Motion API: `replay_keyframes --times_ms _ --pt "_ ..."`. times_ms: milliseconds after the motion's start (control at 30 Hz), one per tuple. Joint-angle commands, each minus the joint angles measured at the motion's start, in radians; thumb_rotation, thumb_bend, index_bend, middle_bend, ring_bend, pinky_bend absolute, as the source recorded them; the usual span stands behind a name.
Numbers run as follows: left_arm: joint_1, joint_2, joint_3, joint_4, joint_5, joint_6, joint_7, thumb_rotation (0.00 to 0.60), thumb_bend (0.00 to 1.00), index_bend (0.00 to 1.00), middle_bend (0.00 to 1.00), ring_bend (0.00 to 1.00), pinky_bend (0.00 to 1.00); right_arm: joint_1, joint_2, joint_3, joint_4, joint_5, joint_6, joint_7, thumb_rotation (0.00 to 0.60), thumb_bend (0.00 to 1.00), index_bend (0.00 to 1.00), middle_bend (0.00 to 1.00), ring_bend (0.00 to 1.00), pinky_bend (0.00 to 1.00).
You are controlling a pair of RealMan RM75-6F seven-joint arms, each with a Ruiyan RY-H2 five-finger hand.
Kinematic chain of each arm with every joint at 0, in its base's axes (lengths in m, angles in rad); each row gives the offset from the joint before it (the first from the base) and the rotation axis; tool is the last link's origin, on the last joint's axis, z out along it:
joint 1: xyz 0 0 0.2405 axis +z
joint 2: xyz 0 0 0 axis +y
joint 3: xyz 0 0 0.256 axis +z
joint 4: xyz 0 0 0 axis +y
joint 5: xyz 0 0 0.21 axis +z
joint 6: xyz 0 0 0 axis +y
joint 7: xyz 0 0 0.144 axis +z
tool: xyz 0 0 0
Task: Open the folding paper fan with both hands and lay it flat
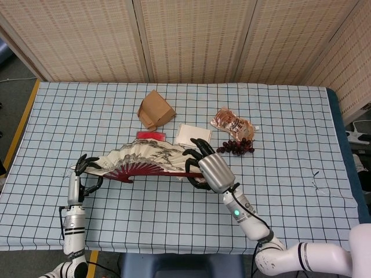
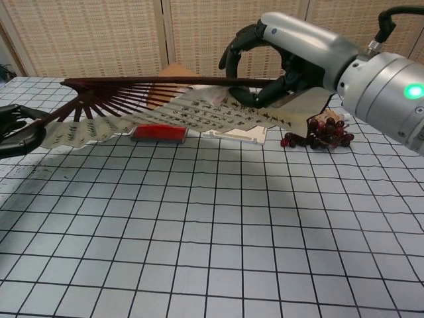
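The paper fan (image 1: pixel 148 161) is spread wide above the checked table, its cream leaf painted on one face and covered in writing on the other (image 2: pixel 199 114), with dark red ribs (image 2: pixel 109 99). My right hand (image 1: pixel 207 166) grips the right guard stick, also seen in the chest view (image 2: pixel 285 53). My left hand (image 1: pixel 85 169) holds the fan's left end near the table's left edge; in the chest view the left hand (image 2: pixel 14 129) shows at the frame's left border. The fan hangs slightly tilted, off the cloth.
A brown paper box (image 1: pixel 155 109) stands behind the fan. A red flat case (image 2: pixel 159 132) and a cream flat box (image 1: pixel 191 133) lie under the fan's far edge. A snack packet (image 1: pixel 232 123) and dark grapes (image 1: pixel 236 147) lie to the right.
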Motion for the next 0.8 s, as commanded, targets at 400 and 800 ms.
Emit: replay_keyframes --times_ms 400,800 --pt "0.035 -0.010 0.134 0.098 0.110 0.030 0.000 0.600 0.52 0.00 0.00 0.00 0.05 -0.098 0.088 -0.156 -0.095 -0.092 0.013 -0.123 0.600 0.52 0.13 0.17 0.01 0.07" --pt "0.063 0.019 0.226 0.193 0.166 0.012 0.046 0.600 0.47 0.00 0.00 0.00 0.04 -0.164 0.090 -0.254 -0.066 -0.151 0.006 -0.273 0.600 0.27 0.00 0.02 0.00 0.02"
